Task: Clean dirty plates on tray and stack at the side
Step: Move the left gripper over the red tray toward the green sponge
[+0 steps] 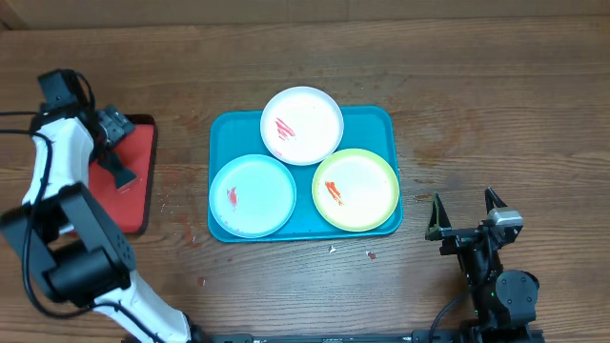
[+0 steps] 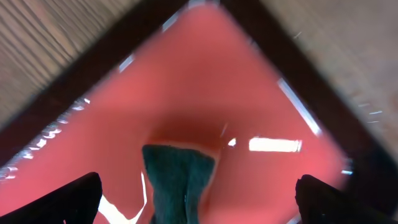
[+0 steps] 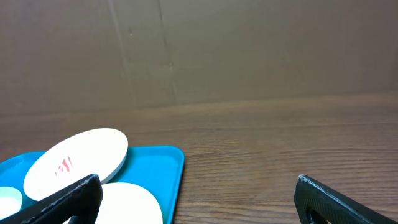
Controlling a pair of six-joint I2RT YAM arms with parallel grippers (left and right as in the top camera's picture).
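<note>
The teal tray [image 1: 381,124] lies mid-table and holds three plates with red smears: white [image 1: 302,125] at the back, pale blue [image 1: 253,194] front left, yellow-green rimmed [image 1: 355,190] front right. My left gripper [image 1: 114,152] hovers open over a red tray at the far left. In the left wrist view, a dark green brush-like tool [image 2: 178,180] lies between its spread fingers [image 2: 68,202], untouched. To the right of the teal tray, my right gripper [image 1: 467,214] stands open and empty. Its view shows the tray corner [image 3: 171,165] and the white plate [image 3: 74,162].
The smaller red tray [image 1: 143,181] with a dark rim sits at the left table edge under my left arm. Bare wooden table [image 1: 496,124] lies right of the teal tray, and a cardboard wall [image 3: 249,50] stands behind the table.
</note>
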